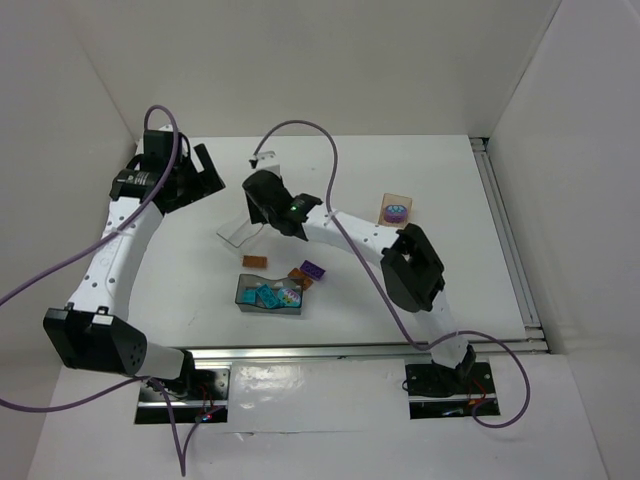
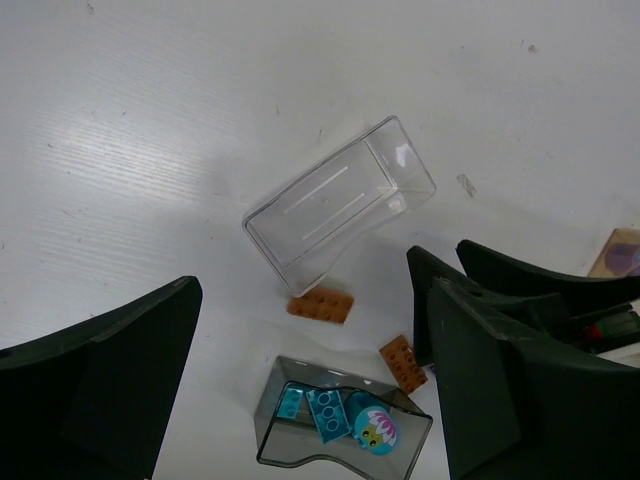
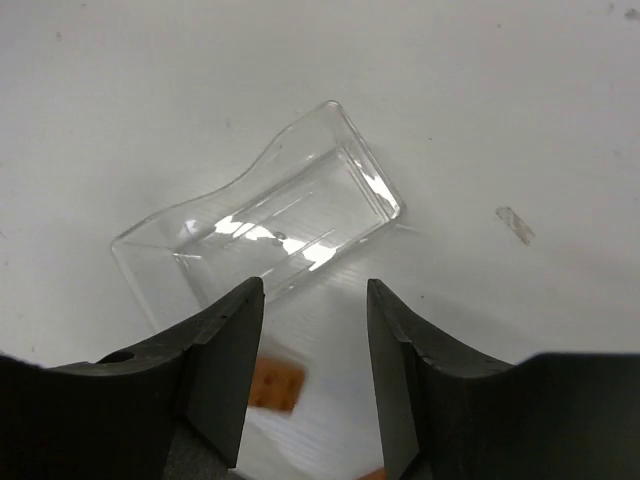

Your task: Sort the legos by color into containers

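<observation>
Right pincer, half spread and pinching nothing, hangs over the near edge of the clear tray, likely so the orange lego just beside it can go in.

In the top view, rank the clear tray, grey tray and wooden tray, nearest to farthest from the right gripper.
1. clear tray, at the right gripper tips
2. grey tray, toward the arm bases
3. wooden tray, far right
</observation>
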Available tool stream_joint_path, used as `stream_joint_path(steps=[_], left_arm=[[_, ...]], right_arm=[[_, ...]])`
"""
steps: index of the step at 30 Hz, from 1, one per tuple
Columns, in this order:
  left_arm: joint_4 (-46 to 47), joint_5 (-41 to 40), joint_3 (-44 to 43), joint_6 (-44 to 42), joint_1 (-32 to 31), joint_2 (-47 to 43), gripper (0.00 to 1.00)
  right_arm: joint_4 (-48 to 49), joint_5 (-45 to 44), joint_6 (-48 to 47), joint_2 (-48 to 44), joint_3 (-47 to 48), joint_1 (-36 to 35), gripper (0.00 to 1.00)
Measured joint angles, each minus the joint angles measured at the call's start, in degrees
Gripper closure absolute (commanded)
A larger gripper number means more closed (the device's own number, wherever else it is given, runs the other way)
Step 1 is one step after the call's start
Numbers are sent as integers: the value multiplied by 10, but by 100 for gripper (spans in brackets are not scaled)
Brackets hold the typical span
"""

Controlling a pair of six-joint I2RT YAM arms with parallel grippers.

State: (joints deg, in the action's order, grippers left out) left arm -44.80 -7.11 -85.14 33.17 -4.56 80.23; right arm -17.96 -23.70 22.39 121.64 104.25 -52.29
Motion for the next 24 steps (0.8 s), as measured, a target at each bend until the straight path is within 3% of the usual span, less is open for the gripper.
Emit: stream_joint_path(steps=[5, 8, 14, 24], left_arm=[[-2, -7, -3, 0, 6, -9, 0], [-2, -8, -5, 0, 10, -15, 0], [-1, -10, 2, -1, 10, -17, 3], [19, 24, 146, 31, -40, -19, 12]], right_arm=[[-8, 15, -15, 72, 105, -2, 46], [-9, 18, -15, 85, 107, -5, 38], [1, 20, -3, 19, -46, -6, 13], [12, 5, 40, -147, -221, -5, 9]])
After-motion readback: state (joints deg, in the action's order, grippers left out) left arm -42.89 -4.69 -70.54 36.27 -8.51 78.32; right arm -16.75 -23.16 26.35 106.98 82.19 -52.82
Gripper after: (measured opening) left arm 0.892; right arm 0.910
